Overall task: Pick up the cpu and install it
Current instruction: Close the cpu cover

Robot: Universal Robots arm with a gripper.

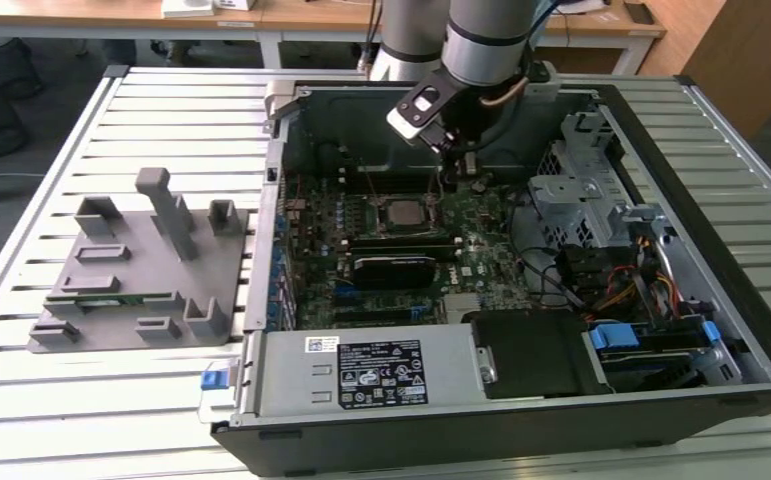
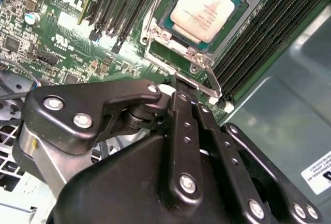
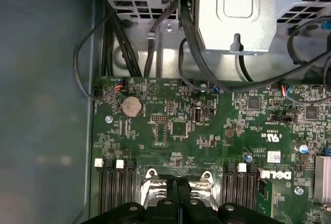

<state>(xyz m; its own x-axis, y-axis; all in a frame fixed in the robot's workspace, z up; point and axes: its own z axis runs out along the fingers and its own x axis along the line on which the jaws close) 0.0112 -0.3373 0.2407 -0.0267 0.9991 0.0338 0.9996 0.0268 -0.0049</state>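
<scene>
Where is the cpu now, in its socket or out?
In its socket: the cpu lies flat within the metal socket frame on the motherboard, clear of the gripper.

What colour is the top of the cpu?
The cpu top is silvery-white with a darker rim; best in the second wrist view.

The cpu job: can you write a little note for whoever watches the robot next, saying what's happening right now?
The gripper is shut with nothing seen between its fingers. Its tips are low over the edge of the socket frame.
The cpu lies flat in its socket on the motherboard, silvery top up, apart from the gripper.
Done: the cpu is seated in the socket.
Left: I cannot tell whether the socket frame is latched, so check that.
</scene>
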